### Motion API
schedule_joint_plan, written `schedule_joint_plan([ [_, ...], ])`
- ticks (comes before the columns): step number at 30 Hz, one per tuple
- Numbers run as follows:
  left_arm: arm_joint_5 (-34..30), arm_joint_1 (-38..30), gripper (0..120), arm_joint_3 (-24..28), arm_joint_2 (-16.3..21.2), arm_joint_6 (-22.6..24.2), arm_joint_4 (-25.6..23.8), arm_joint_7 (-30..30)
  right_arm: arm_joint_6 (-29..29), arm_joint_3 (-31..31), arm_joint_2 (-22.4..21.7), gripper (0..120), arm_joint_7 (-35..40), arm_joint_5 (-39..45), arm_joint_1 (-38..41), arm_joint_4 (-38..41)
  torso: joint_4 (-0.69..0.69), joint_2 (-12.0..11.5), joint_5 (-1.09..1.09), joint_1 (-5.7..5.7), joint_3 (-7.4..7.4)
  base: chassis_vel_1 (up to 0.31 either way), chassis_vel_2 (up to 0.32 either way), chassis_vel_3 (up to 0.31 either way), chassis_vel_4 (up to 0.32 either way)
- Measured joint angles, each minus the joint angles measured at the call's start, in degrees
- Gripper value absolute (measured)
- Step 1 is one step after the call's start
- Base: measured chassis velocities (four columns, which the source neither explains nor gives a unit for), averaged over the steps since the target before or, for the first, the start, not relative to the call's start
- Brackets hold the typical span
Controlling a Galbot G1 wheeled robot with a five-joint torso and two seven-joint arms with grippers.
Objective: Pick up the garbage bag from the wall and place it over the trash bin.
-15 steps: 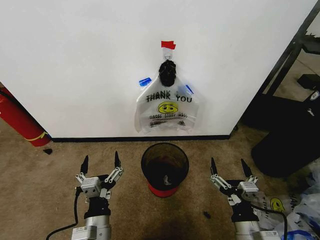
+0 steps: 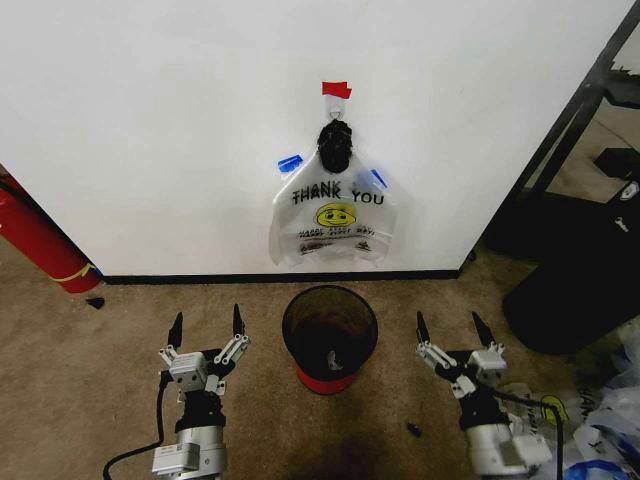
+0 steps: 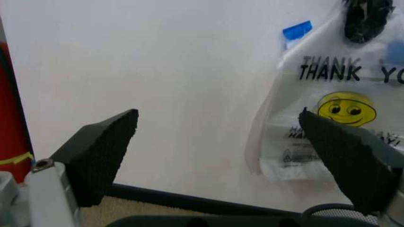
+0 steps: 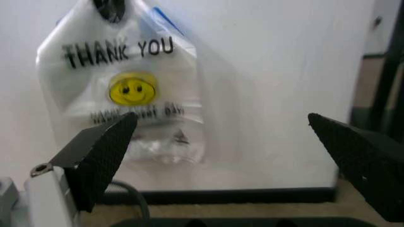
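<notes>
The garbage bag [image 2: 335, 218] hangs flat on the white wall [image 2: 170, 130] from a small hook under a piece of red tape [image 2: 336, 90]; its "THANK YOU" print and yellow smiley face me. It also shows in the left wrist view [image 3: 334, 118] and the right wrist view [image 4: 132, 90]. The trash bin [image 2: 330, 335], black mesh with a red base, stands on the carpet just below the bag. My left gripper [image 2: 205, 325] is open, low and left of the bin. My right gripper [image 2: 447, 327] is open, low and right of the bin. Both are empty.
A red fire extinguisher [image 2: 35, 240] leans at the wall on the far left. A black metal rack [image 2: 580, 150] and dark equipment stand at the right. More plastic bags [image 2: 600, 420] lie on the carpet by my right arm.
The left arm has barely moved in the head view; the right gripper shifted a little left. The bag and the bin have not moved.
</notes>
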Motion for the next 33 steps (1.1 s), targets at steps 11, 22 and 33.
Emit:
schedule_joint_plan([
  [11, 2.4, 2.1, 100, -0.1, -1.2, -0.8, -1.2, 0.0, -6.0, -12.8, -6.7, 100, -4.4, 26.0, 29.8, -15.0, 0.02, 0.0, 0.0, 0.0, 0.01, 0.0, 0.0, 0.0, 0.0],
  [22, 4.2, 4.0, 100, -0.7, -3.7, -1.9, -1.6, 0.0, -8.4, -20.6, -2.7, 100, -6.1, 34.0, 48.4, -27.4, 0.01, 0.0, -0.01, 0.01, 0.01, 0.0, 0.0, 0.0, 0.0],
  [33, 4.4, 4.4, 100, -1.1, -4.1, -1.9, -1.5, 0.0, -9.1, -22.2, 0.9, 100, -6.7, 33.0, 59.8, -34.8, 0.0, 0.0, -0.02, 0.01, 0.01, 0.0, 0.0, 0.0, 0.0],
])
